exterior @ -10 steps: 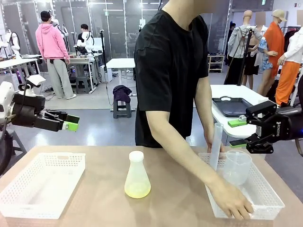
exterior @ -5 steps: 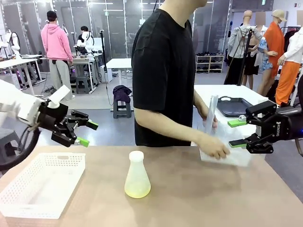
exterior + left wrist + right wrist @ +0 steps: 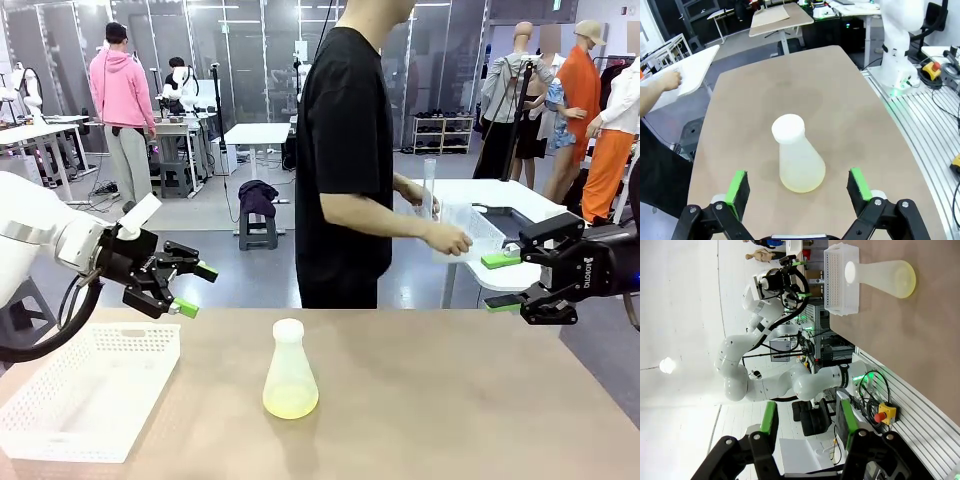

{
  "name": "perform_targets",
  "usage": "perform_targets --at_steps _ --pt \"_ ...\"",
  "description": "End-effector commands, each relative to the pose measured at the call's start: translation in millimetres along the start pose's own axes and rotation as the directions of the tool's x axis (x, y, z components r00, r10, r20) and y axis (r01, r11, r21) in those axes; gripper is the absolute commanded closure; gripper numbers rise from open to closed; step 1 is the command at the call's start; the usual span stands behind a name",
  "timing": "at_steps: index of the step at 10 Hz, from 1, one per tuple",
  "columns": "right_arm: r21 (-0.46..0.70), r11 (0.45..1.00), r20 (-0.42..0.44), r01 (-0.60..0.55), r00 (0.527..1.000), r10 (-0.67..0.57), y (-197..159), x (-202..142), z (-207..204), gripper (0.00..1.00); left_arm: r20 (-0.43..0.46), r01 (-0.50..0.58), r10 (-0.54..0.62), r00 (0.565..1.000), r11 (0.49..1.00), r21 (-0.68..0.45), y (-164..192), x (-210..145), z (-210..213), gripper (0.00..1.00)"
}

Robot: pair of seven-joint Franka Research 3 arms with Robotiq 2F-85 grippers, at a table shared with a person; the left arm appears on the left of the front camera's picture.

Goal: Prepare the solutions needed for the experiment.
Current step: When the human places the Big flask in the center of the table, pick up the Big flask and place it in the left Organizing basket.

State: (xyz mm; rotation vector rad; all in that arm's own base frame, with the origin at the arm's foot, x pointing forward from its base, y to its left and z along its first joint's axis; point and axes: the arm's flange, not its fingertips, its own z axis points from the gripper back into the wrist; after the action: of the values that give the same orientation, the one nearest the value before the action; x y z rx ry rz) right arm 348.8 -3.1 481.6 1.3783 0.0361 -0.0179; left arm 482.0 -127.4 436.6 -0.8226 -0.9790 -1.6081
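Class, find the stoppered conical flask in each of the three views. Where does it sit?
Front view: flask upright, lower centre, mid table.
Left wrist view: flask in picture centre.
Right wrist view: flask top right, sideways in the picture, beside the white basket.
Shared landmark: the tan table.

Front and wrist views, shared solutions point(image 3: 290, 402)
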Motion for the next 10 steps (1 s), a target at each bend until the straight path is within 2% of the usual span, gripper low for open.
perform_targets --at_steps 1,3,4,5,8,10 --pt "0.004 1.0 0.0 -0.01 1.0 0.01 1 0 1 0.38 0.001 0.0 0.0 1.0 1.0 0.002 -5 5 3 0.0" --pt "0.004 1.0 0.0 -0.01 1.0 0.01 1 0 1 0.38 0.0 0.002 -0.002 1.0 1.0 0.002 0 1 1 0.0" --pt "0.004 1.0 0.0 -0.01 1.0 0.01 1 0 1 0.38 -0.011 0.06 -0.06 0.998 0.998 -0.015 26 -12 -12 0.0" --pt "0.004 1.0 0.0 -0.01 1.0 0.01 1 0 1 0.38 0.025 0.084 -0.082 0.996 0.994 -0.069 43 -24 -21 0.0" --pt "0.004 1.0 0.0 -0.01 1.0 0.01 1 0 1 0.38 0.039 0.087 -0.082 0.996 0.987 -0.135 72 -54 -45 0.0" --pt "0.004 1.0 0.0 -0.01 1.0 0.01 1 0 1 0.38 0.064 0.03 -0.017 0.998 0.977 -0.21 81 -68 -65 0.0"
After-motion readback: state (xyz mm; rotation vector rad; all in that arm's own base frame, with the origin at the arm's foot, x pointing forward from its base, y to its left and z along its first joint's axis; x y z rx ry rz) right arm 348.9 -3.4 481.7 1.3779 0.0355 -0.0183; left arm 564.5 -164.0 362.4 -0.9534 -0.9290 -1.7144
